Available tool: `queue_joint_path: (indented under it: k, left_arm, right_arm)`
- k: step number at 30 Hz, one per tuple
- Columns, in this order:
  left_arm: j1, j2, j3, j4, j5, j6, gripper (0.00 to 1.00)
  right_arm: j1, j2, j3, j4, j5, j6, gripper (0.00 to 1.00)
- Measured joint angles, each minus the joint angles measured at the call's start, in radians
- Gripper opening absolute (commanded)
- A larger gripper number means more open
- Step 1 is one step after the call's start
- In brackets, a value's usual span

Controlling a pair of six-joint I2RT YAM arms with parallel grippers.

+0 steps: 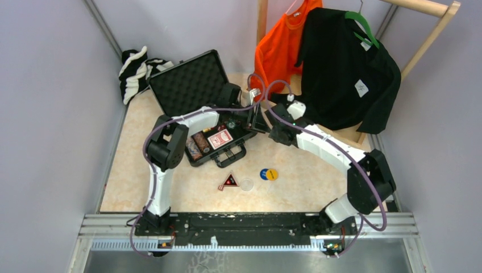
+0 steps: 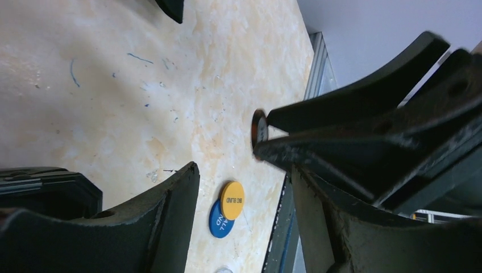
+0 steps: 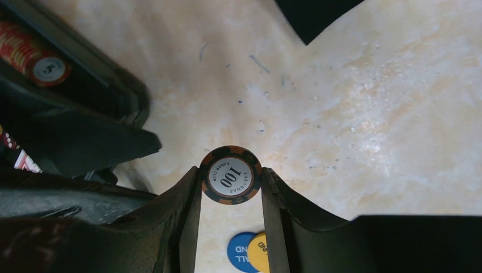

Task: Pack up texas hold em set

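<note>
The black briefcase (image 1: 190, 85) lies open at the back left of the table. Its tray holds rows of poker chips (image 1: 197, 145) (image 3: 35, 57) and the red card deck (image 1: 220, 138). My right gripper (image 3: 231, 177) (image 1: 278, 136) is shut on an orange-black "100" chip (image 3: 231, 174), held off the table just right of the case. In the left wrist view that chip (image 2: 260, 132) shows edge-on. My left gripper (image 2: 241, 173) (image 1: 250, 121) stands open and empty beside it. Overlapping blue and yellow discs (image 1: 269, 174) (image 2: 227, 207), a clear disc (image 1: 246, 184) and the black-red triangle (image 1: 229, 181) lie on the table.
A striped cloth (image 1: 136, 71) lies at the back left corner. An orange shirt (image 1: 281, 48) and a black shirt (image 1: 347, 74) hang from a wooden rack (image 1: 423, 7) at the back right. A metal rail (image 1: 250, 219) runs along the near edge.
</note>
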Motion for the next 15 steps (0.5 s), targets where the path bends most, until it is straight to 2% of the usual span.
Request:
queue_joint_path:
  k: [15]
  left_arm:
    - [0.019,0.090,0.096,-0.108,0.119,-0.008,0.62]
  right_arm:
    - [0.148,0.089,0.059,-0.021,0.029,-0.026,0.37]
